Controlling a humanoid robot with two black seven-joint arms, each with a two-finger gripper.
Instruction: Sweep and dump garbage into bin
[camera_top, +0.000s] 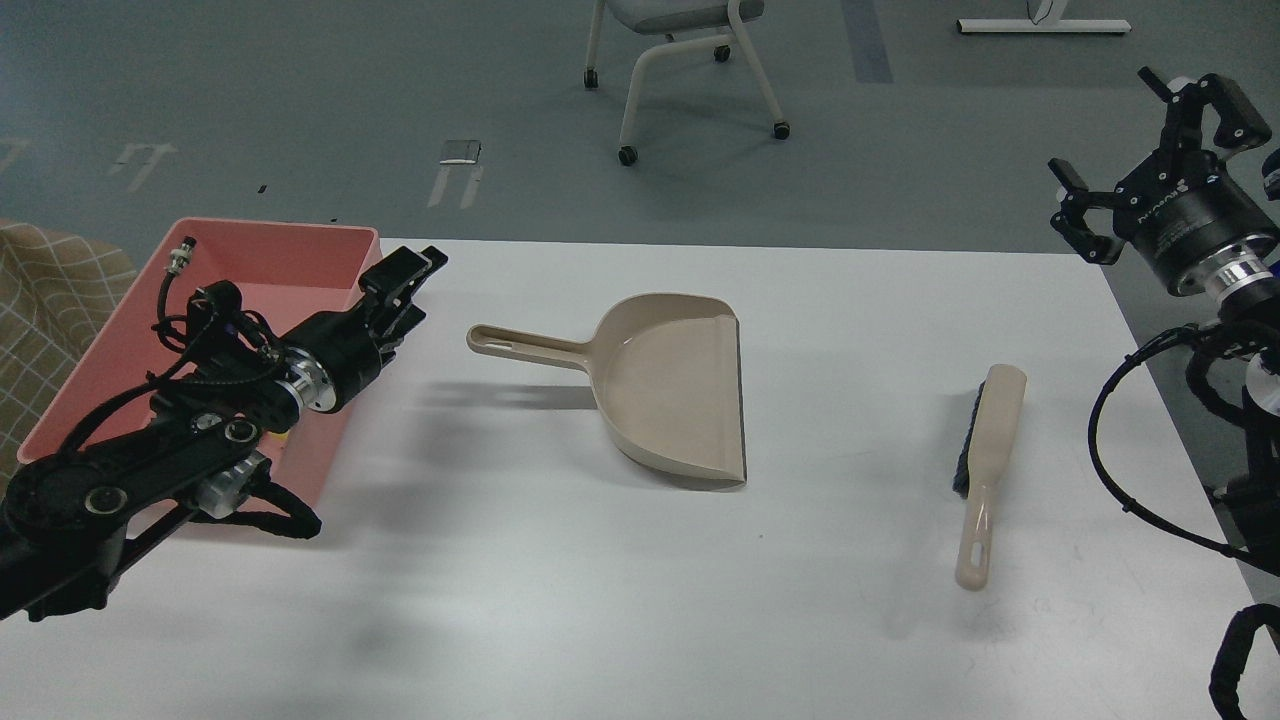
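The pink bin (262, 262) stands at the table's back left corner. The garbage is hidden behind my left arm, which crosses over the bin. My left gripper (408, 270) is open and empty, above the bin's right rim and to the left of the dustpan's handle. The beige dustpan (672, 388) lies flat and empty on the table, handle (522, 345) pointing left. The beige brush (986, 468) with dark bristles lies at the right. My right gripper (1112, 130) is open and empty, raised high past the table's back right corner.
A white table (620, 580) carries everything; its right edge runs under my right arm. A chair on castors (690, 60) stands on the floor behind the table. A plaid cloth surface (40, 300) is left of the bin.
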